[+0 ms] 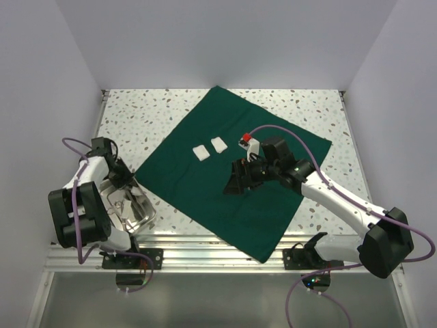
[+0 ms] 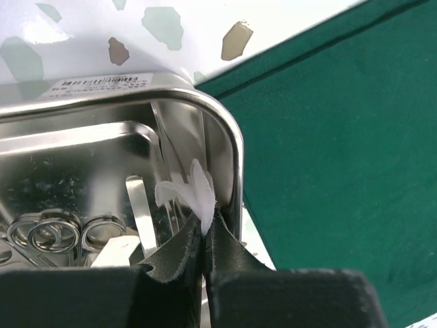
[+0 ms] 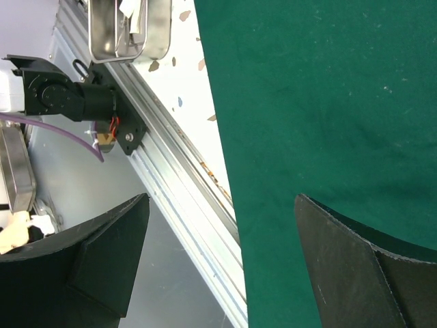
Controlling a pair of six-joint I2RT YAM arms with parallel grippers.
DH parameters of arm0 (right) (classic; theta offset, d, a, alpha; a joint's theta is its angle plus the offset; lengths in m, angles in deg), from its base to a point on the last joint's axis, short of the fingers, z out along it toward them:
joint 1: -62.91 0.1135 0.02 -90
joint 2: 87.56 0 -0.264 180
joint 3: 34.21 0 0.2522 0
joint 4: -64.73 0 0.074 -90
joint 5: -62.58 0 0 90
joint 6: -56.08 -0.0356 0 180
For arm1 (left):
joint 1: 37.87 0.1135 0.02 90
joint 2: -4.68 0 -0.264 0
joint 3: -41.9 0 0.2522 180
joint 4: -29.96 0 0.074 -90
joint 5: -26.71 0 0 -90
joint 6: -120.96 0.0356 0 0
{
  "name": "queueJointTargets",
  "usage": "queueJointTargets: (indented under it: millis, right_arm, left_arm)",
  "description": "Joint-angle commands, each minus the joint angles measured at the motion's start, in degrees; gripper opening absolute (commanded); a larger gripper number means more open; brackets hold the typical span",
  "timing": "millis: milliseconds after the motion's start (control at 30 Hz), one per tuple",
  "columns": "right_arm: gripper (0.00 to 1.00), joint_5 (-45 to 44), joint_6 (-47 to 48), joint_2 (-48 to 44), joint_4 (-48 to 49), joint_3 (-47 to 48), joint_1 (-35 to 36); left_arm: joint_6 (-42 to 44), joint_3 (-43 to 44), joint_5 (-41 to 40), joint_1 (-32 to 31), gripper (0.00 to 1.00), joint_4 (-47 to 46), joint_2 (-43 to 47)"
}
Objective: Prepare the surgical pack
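The surgical pack's dark green drape (image 1: 235, 174) lies spread flat as a diamond on the speckled table, with two white pads (image 1: 209, 148) on it. Left of the drape's corner stands the steel tray (image 1: 145, 220), with scissors (image 2: 46, 232) and other instruments inside. My left gripper (image 2: 205, 229) is shut on a white pad (image 2: 193, 193), at the tray's inner corner next to the drape (image 2: 341, 150); from above, the left gripper (image 1: 128, 180) sits at the tray's far end. My right gripper (image 1: 237, 180) hovers open over the drape's middle (image 3: 328, 102), nothing between its fingers (image 3: 341, 253).
An aluminium rail (image 3: 184, 191) runs along the table's near edge, with the arm bases bolted to it. White walls close the table on three sides. The tray (image 3: 102, 37) shows at the top of the right wrist view.
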Motion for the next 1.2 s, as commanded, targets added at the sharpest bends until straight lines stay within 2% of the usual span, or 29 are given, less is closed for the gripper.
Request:
queueJointTargets:
  millis: [0, 233, 333, 500, 700, 733, 933, 1067, 1167]
  right_arm:
    - [0.91, -0.33, 1.20, 0.12, 0.77, -0.39, 0.22]
    - [0.91, -0.15, 1.12, 0.39, 1.13, -0.39, 0.22]
    - [0.91, -0.15, 1.20, 0.39, 1.04, -0.39, 0.22]
    - [0.91, 0.37, 1.12, 0.56, 1.39, -0.39, 0.14]
    - [0.91, 0.37, 1.03, 0.56, 1.56, -0.48, 0.23]
    - [0.91, 0.37, 1.03, 0.74, 1.65, -0.57, 0.14]
    - [0.91, -0.68, 0.94, 1.53, 1.74, -0.04, 0.14]
    - [0.92, -3.66, 0.68, 4.42, 1.65, 3.02, 0.22]
    - [0.91, -8.30, -0.64, 7.94, 2.44, 6.09, 0.14]
  left_arm:
    - [1.06, 1.11, 1.82, 1.15, 0.05, -3.21, -1.42]
    - [-0.61, 1.72, -3.97, 1.77, 0.13, -0.76, -3.18]
    - [-2.18, 1.72, -6.26, 2.29, 0.25, 1.52, -2.56]
    - [-3.33, 1.28, -8.46, 2.30, 0.30, 3.38, -0.54]
    - [-4.39, 1.19, -8.64, 2.29, 0.51, 5.22, 2.97]
    - [-4.56, 1.19, -8.38, 2.38, 0.62, 5.22, 3.50]
    - [-8.25, 1.81, -11.97, 2.21, 0.64, 9.87, 8.59]
    - [-8.35, 2.33, -11.81, 1.77, 0.68, 10.41, 18.59]
    - [-7.81, 2.51, -9.52, -0.69, 0.69, 8.74, 22.56]
